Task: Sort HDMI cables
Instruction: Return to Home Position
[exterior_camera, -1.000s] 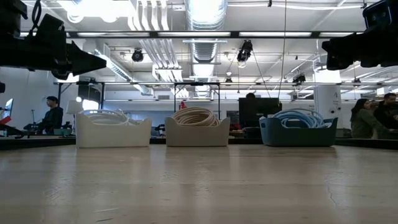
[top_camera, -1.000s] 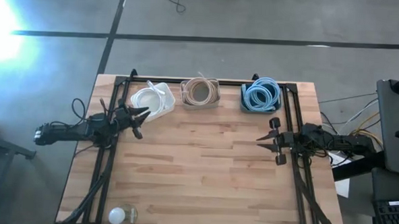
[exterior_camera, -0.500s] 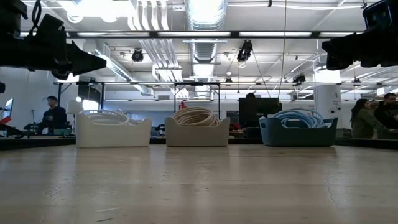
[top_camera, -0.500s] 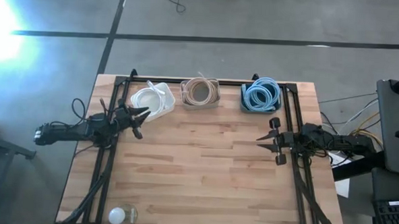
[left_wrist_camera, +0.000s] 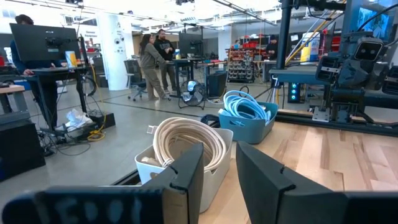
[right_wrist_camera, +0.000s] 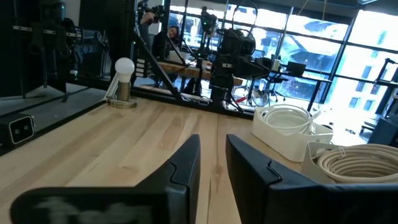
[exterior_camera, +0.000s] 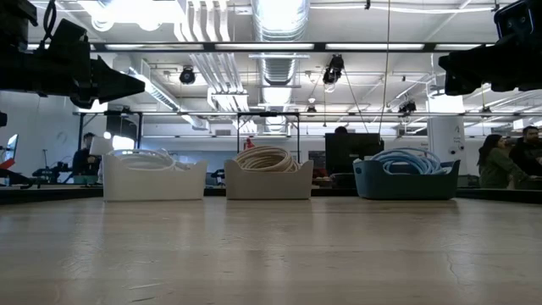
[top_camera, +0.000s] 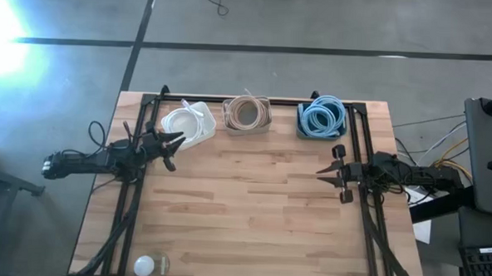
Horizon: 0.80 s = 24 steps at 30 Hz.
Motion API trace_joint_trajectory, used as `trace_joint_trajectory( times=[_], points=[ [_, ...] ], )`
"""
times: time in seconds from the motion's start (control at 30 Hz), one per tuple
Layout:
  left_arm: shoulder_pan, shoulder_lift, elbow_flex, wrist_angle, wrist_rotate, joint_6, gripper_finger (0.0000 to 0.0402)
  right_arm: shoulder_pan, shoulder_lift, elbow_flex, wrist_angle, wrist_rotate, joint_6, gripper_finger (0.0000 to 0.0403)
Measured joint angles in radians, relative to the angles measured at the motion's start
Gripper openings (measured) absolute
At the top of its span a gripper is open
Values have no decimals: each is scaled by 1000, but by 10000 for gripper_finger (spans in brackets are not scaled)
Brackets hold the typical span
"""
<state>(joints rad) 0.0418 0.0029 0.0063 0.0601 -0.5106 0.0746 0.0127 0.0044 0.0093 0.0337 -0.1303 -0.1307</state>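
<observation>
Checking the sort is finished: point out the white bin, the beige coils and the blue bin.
white bin [exterior_camera: 154, 182], low view, on its front wall.
beige coils [exterior_camera: 267, 158], low view, on the pile showing above the middle bin's rim.
blue bin [exterior_camera: 406, 185], low view, on its front wall.

Concrete floor [top_camera: 317, 25], ceiling ducts [exterior_camera: 275, 68], desks [left_wrist_camera: 59, 72] w/ monitors [left_wrist_camera: 43, 42].

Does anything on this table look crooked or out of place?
Only the white bin stands out: it sits turned at an angle, while the middle bin and blue bin sit square to the table's far edge. All HDMI cables lie coiled in bins. The left tool and right tool wait at the sides.
</observation>
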Motion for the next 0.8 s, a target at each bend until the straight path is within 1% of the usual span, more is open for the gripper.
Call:
trace_joint_trajectory(
  times=[0.43,0.8],
  points=[
    [0,0,0,0,0,0,104,0,0,0,0,0,0,91],
    [0,0,0,0,0,0,104,0,0,0,0,0,0,72]
  ],
)
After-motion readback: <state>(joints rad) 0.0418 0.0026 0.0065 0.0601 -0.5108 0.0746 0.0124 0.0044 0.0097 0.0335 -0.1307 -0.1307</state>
